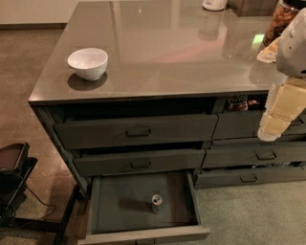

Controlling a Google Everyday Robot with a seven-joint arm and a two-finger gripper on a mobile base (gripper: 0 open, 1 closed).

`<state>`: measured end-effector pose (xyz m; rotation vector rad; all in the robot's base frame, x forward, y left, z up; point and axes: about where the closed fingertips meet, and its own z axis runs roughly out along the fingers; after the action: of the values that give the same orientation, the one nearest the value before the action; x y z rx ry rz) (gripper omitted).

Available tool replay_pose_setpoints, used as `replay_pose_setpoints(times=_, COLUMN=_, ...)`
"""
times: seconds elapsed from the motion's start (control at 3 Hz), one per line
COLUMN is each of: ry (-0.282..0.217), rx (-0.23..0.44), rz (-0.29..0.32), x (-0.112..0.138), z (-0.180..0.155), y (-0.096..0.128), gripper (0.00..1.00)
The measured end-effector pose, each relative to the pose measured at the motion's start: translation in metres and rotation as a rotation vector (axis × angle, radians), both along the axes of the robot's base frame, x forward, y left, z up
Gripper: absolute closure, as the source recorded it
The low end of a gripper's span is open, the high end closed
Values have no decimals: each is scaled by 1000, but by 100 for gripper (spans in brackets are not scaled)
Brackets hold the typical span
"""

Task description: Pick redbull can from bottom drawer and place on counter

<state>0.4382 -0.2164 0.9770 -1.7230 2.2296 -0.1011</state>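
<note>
The redbull can [156, 203] stands upright on the bare floor of the bottom drawer [119, 203], which is pulled out wide open at the lower left of the unit. The can is toward the drawer's right front part, apart from its walls. The counter [158, 52] is the glossy grey-brown top above. My gripper [271, 128] hangs at the right edge of the view on the white arm, in front of the right-hand drawers. It is well above and to the right of the can and holds nothing that I can see.
A white bowl [88, 62] sits on the counter's front left. Two handled drawers [136, 131] are above the open one. More drawers [260, 155] are on the right. A jar [282, 16] and a white container [214, 5] stand at the counter's back. A black stand [12, 177] is on the floor at left.
</note>
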Motion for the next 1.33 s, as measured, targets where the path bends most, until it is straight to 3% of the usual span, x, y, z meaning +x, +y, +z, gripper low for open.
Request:
replay_pose_setpoints(times=0.33, ry=0, rx=0, rz=0, x=0, z=0, y=0, gripper=0)
replay_pose_setpoints(times=1.0, ry=-10, rx=17, rz=-10, x=3, z=-18, y=1, gripper=41)
replay_pose_setpoints(times=1.33, ry=-10, rx=73, rz=-24, x=8, z=-70, y=10, gripper=65)
